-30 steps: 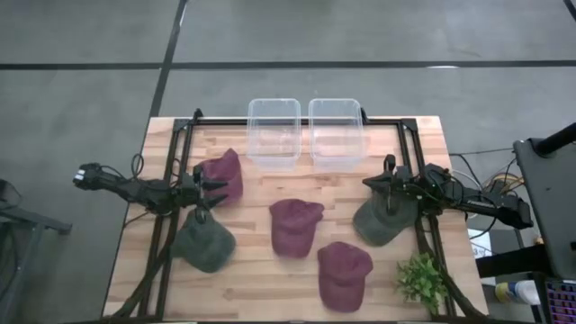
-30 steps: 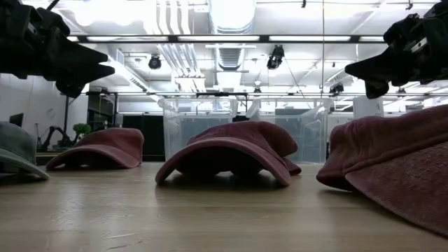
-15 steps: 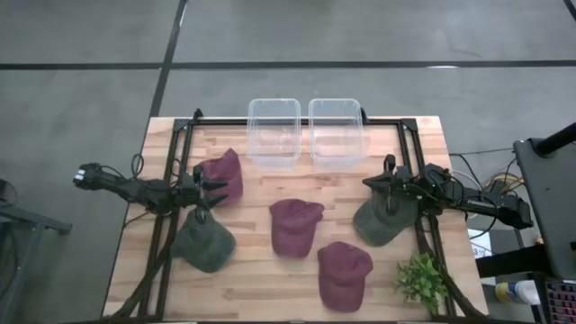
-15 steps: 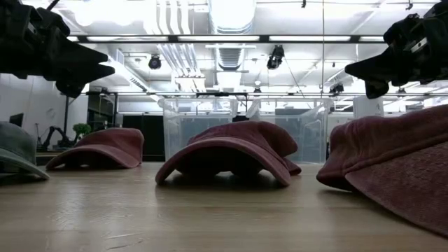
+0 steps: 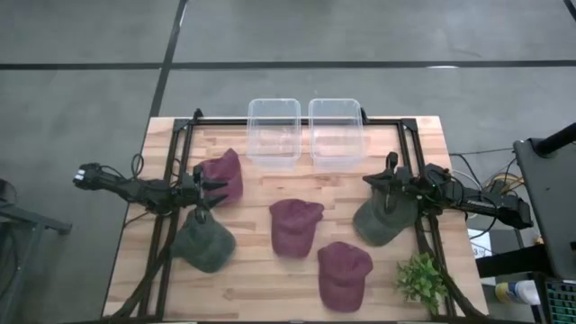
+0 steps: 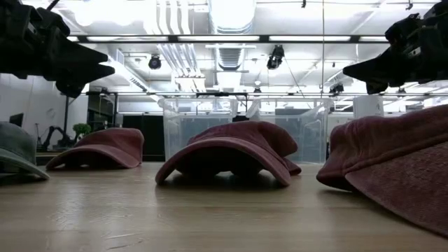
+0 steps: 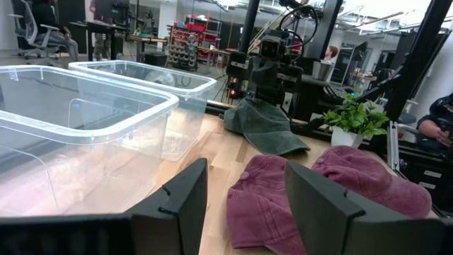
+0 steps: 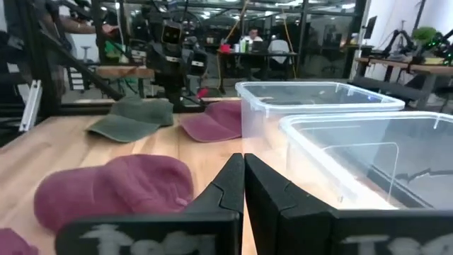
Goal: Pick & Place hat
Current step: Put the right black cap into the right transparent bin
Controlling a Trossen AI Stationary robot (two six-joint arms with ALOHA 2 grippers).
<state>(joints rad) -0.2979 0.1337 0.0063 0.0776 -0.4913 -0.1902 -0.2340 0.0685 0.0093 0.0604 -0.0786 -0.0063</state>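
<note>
high view: left gripper (image 5: pixel 216 191) open and empty, right gripper (image 5: pixel 371 183) closed on nothing; no readable writing on hats.

Both arms are dark, slim and jointed, with thin black cables looping along them. The left gripper (image 7: pixel 244 202) has 2 broad, angular matte-black fingers (image 7: pixel 180 198) with bevelled edges. The right gripper (image 8: pixel 243 185) has 2 similar black fingers, above pale blurred lettering on its body.
</note>
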